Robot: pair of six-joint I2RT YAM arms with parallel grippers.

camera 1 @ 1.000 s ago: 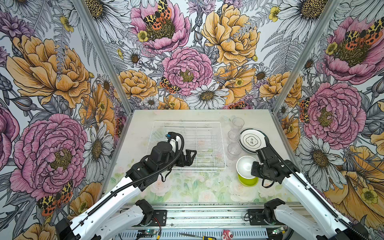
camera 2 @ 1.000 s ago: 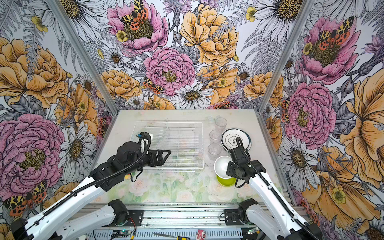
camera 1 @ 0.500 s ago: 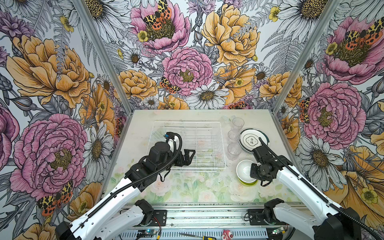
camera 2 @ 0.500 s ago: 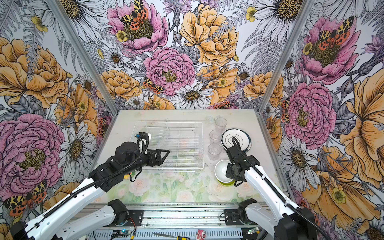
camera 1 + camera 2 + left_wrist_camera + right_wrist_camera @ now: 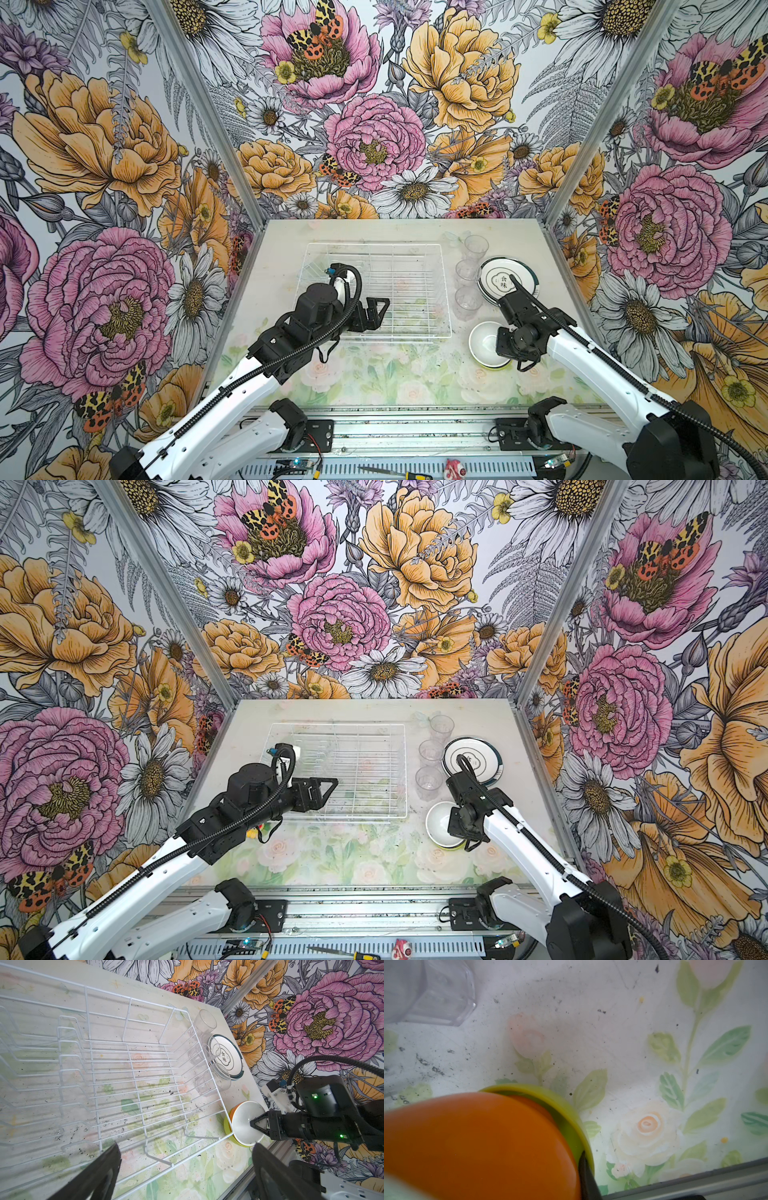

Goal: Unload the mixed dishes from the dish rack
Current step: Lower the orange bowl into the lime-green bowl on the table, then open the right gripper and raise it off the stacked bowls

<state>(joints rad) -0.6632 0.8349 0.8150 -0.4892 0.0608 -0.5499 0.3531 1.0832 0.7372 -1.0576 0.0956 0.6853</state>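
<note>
The left gripper (image 5: 380, 313) is held wide open over the near side of the dish rack (image 5: 415, 282). The right gripper (image 5: 252, 1123) is set narrow astride the rim of the orange bowl (image 5: 477, 1147); whether it is pinched cannot be told. That bowl is nested in the lime-green bowl (image 5: 571, 1113) on the table (image 5: 374, 374), just off the rack's near right corner.

Both the left arm (image 5: 232, 401) and right arm (image 5: 590, 357) show white moulded link shells and black joint housings. A black corrugated cable conduit (image 5: 332, 1058) runs along each. The left gripper (image 5: 381, 315) and right gripper (image 5: 254, 1122) are black, with tapered fingers (image 5: 99, 1172). Two green indicator lights (image 5: 315, 1096) sit on the right wrist housing, with a white camera bracket (image 5: 277, 1095) beside them.
</note>
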